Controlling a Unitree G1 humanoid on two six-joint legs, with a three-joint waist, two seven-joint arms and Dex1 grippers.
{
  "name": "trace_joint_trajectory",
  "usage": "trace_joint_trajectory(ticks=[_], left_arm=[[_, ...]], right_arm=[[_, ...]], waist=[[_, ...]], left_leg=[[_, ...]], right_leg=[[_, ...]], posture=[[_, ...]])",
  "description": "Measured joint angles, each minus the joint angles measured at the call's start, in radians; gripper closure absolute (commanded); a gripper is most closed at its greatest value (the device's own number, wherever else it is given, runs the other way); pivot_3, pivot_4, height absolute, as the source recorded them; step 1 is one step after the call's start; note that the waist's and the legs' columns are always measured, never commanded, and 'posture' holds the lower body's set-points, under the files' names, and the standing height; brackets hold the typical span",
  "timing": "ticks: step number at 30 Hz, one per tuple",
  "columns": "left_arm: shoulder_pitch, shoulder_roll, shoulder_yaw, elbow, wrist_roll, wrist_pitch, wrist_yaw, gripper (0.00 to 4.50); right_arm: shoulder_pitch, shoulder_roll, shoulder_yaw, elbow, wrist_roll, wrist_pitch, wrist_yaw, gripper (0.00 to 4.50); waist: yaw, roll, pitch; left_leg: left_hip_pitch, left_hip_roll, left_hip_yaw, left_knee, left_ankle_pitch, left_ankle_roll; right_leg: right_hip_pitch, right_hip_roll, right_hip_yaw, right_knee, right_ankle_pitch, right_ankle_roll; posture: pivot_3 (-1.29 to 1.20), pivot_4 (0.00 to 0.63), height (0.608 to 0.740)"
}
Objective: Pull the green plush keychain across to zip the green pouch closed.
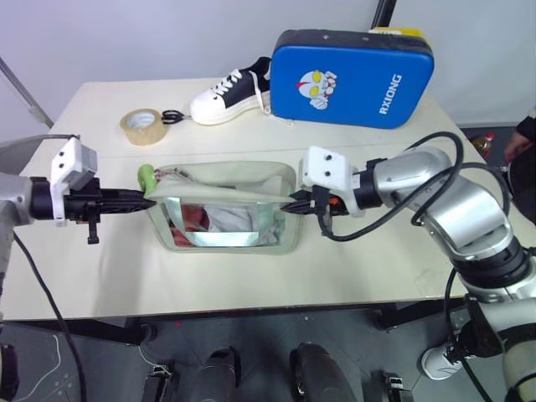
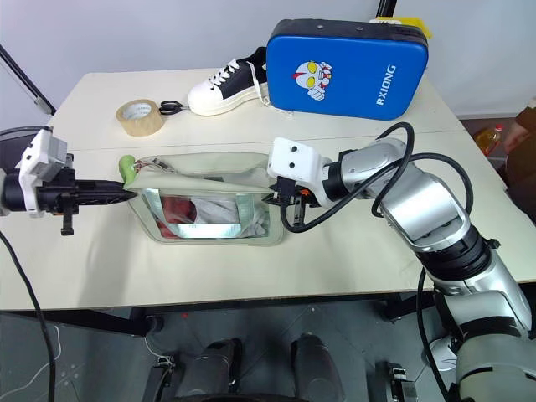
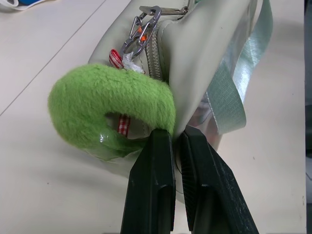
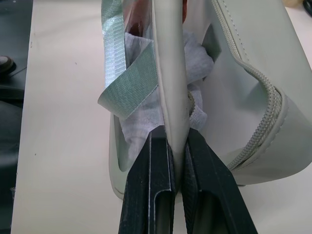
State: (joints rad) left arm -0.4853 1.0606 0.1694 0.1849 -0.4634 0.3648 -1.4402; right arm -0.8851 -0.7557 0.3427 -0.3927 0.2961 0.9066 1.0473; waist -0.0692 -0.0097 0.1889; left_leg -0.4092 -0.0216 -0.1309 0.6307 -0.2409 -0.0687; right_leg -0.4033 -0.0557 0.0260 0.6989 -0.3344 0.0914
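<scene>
Cream table (image 1: 251, 276) against grey wall; left gripper (image 3: 176, 141) apparently pinched green pouch (image 1: 226, 205) beside green plush keychain (image 3: 109, 109); right gripper (image 4: 178, 141) clamped pouch edge.

Bright, even light from overhead; shadows on the table (image 1: 368, 260) are soft and faint. The blue case (image 1: 352, 77) shows mild sheen. Head views are sharp, wrist views crisp up close, background slightly soft.
</scene>
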Motion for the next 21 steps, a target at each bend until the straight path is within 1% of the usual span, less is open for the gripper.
trace_joint_trajectory(ticks=[5,8,9,10,11,12,14,21], left_arm=[[0.012,0.034,0.001,-0.018,-0.009,0.017,-0.034,4.46],[0.028,0.061,0.002,-0.033,-0.032,0.077,-0.058,3.30],[0.036,0.071,0.004,-0.036,-0.043,0.098,-0.067,2.76],[0.041,0.076,0.005,-0.040,-0.051,0.113,-0.074,2.33],[0.041,0.078,0.006,-0.046,-0.054,0.120,-0.074,1.77],[0.042,0.077,0.010,-0.049,-0.051,0.107,-0.066,1.17],[0.043,0.075,0.015,-0.047,-0.036,0.067,-0.047,0.20],[0.023,0.079,0.016,0.047,-0.003,-0.011,-0.060,0.20]], right_arm=[[0.000,0.000,0.000,-0.006,0.004,-0.002,0.000,4.50],[0.000,-0.001,0.000,-0.007,0.004,-0.005,0.000,4.50],[0.001,-0.002,0.000,-0.007,0.004,-0.007,0.000,4.50],[0.001,-0.005,0.000,-0.007,0.004,-0.007,0.000,4.50],[0.001,-0.007,0.000,-0.006,0.003,-0.008,0.000,4.50],[0.001,-0.007,0.000,-0.006,0.003,-0.010,0.000,4.50],[0.001,-0.008,0.000,-0.006,0.003,-0.014,0.000,4.50],[0.002,-0.008,0.000,-0.004,0.003,-0.026,0.001,4.50]], waist=[[-0.001,0.000,0.000],[0.000,0.000,0.000],[0.000,0.000,0.000],[0.000,0.000,0.000],[0.000,0.000,0.000],[0.001,0.000,0.000],[0.001,0.000,0.000],[0.001,0.000,0.000]], left_leg=[[0.000,0.000,0.000,0.000,0.000,0.000],[0.000,0.000,0.000,0.000,0.000,0.000],[0.000,0.000,0.000,0.000,0.000,0.000],[0.000,0.000,0.000,0.000,0.000,0.000],[0.000,0.000,0.000,0.000,0.000,0.000],[0.000,0.000,0.000,0.000,0.000,0.000],[0.000,0.000,0.000,0.000,0.000,0.000],[0.000,0.000,0.000,0.000,0.000,0.000]], right_leg=[[0.000,0.000,0.000,0.000,0.000,0.000],[0.000,0.000,0.000,0.000,0.000,0.000],[0.000,0.000,0.000,0.000,0.000,0.000],[0.000,0.000,0.000,0.000,0.000,0.000],[0.000,0.000,0.000,0.000,0.000,0.000],[0.000,0.000,0.000,0.000,0.000,0.000],[0.000,0.000,0.000,0.000,0.000,0.000],[0.000,0.000,0.000,0.000,0.000,0.000]], posture=[[0.00,0.150,0.739],[0.00,0.150,0.739],[0.00,0.150,0.739],[0.00,0.150,0.739],[0.00,0.150,0.739],[0.00,0.150,0.739],[0.00,0.150,0.739],[0.00,0.150,0.739]])
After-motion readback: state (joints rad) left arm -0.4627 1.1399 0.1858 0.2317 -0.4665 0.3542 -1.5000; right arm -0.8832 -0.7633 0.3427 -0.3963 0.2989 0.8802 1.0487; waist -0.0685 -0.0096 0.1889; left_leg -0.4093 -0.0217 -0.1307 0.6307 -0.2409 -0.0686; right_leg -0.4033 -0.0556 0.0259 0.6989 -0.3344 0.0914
